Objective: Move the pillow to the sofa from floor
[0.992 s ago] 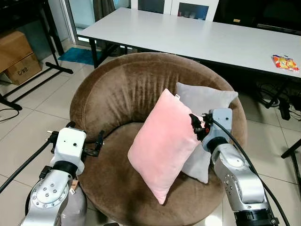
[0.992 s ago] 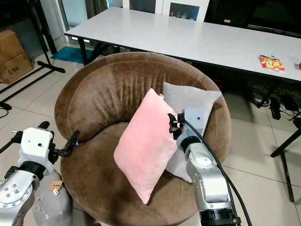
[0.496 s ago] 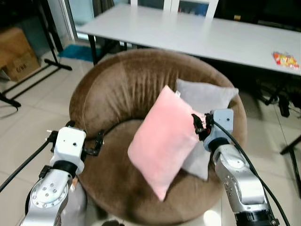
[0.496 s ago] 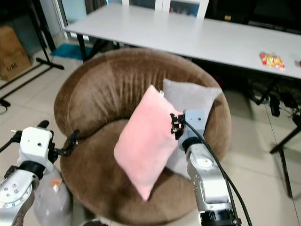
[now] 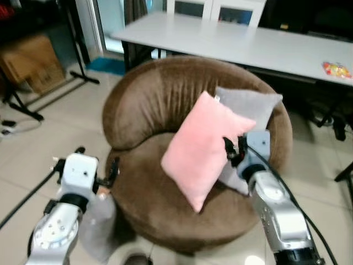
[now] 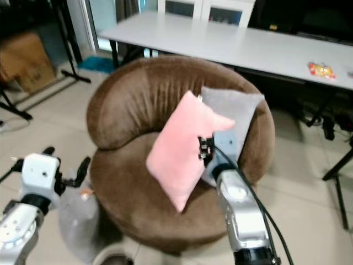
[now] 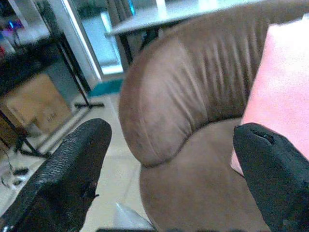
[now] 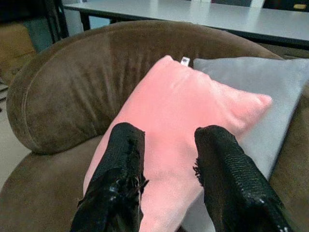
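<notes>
We saw the soft pink square pillow (image 5: pixel 205 148) propped on the round brown velvet sofa (image 5: pixel 144 105) — right gripper (image 8: pixel 166 180) parted beside it, left gripper (image 7: pixel 169 164) spread wide.

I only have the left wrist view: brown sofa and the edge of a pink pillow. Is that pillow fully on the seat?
Observer: Yes. The pink pillow stands on one corner on the sofa seat, leaning back against a grey pillow.
Operator: Where is the right end effector?
Observer: The right end effector is at the pink pillow's right edge. Its fingers are apart and do not seem to pinch the fabric.
Operator: Anything behind the sofa?
Observer: A long white table stands right behind the backrest.
</notes>
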